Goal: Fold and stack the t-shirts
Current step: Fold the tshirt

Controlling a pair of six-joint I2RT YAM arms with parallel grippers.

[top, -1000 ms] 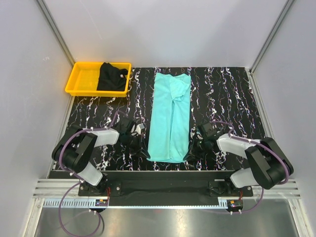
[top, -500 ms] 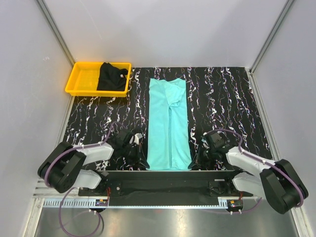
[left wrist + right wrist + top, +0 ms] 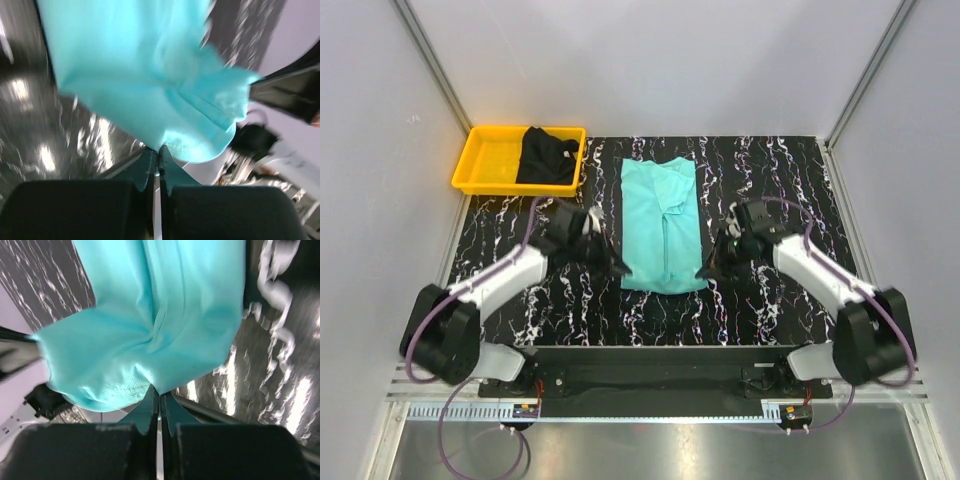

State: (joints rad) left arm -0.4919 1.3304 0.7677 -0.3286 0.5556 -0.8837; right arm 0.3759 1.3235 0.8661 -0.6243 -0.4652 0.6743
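The turquoise t-shirt [image 3: 661, 222] lies folded into a long strip at the middle of the marbled table, its near end lifted. My left gripper [image 3: 621, 272] is shut on the shirt's near left corner, seen in the left wrist view [image 3: 150, 80]. My right gripper [image 3: 703, 273] is shut on the near right corner, seen in the right wrist view [image 3: 150, 315]. Both hold the near hem above the table. The black t-shirt [image 3: 546, 155] lies bunched in the yellow tray [image 3: 490, 160] at the back left.
The table [image 3: 790, 180] has a black top with white marbling. Grey walls with metal corner posts close in the left, right and back. The arm bases sit on a black rail [image 3: 650, 365] at the near edge.
Both grippers have lifted the shirt's near hem and carried it away from the near edge towards the far end. The visible turquoise strip is now shorter. The black shirt has not moved.
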